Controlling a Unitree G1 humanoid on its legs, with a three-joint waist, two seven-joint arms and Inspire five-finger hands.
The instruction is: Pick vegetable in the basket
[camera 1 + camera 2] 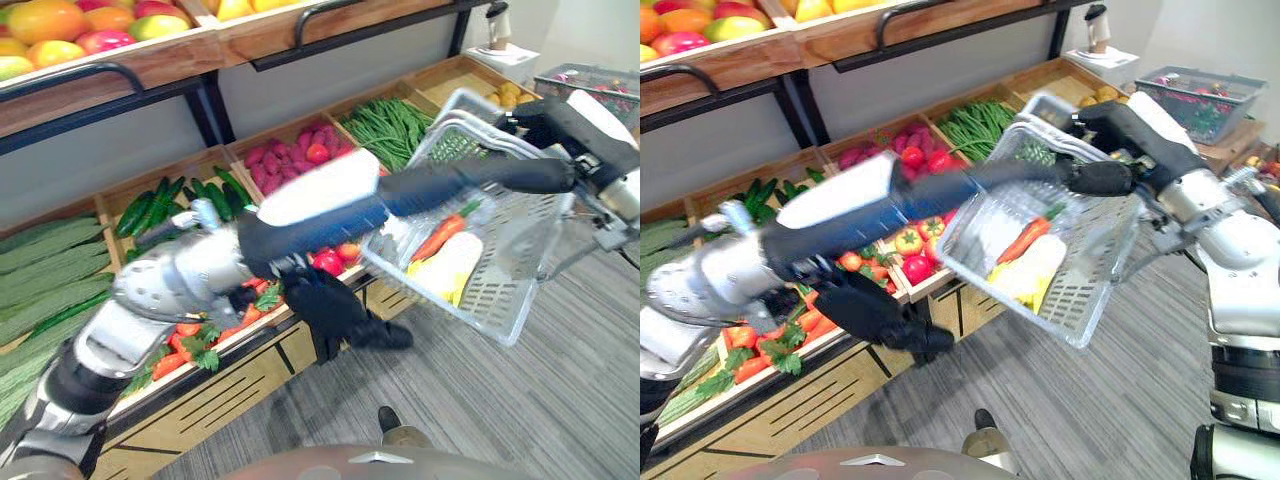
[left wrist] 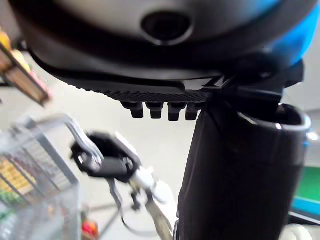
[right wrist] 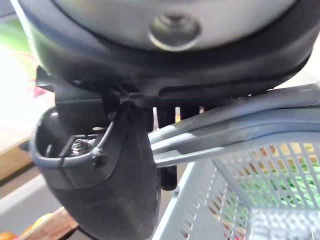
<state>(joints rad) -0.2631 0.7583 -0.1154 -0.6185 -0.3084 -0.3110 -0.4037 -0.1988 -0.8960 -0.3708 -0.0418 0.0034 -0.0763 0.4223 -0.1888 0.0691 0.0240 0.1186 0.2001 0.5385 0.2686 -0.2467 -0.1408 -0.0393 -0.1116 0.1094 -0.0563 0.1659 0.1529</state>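
Note:
A light grey plastic basket (image 1: 520, 270) hangs tilted in the air in front of the produce shelf. My right hand (image 1: 555, 120) is shut on its plastic handles (image 3: 240, 130). Inside lie an orange carrot (image 1: 440, 237) and a pale yellow vegetable (image 1: 447, 268). My left hand (image 1: 335, 305) hovers in front of the basket. Its fingers are loosely spread and hold nothing. Its black fingers stretch toward the basket's rim.
The sloped shelf holds crates of cucumbers (image 1: 150, 205), red produce (image 1: 295, 150), green beans (image 1: 390, 120), tomatoes (image 1: 330, 262) and carrots (image 1: 185, 345). Fruit (image 1: 60, 30) fills the upper shelf. A second basket (image 1: 590, 85) stands at the far right. Grey floor lies below.

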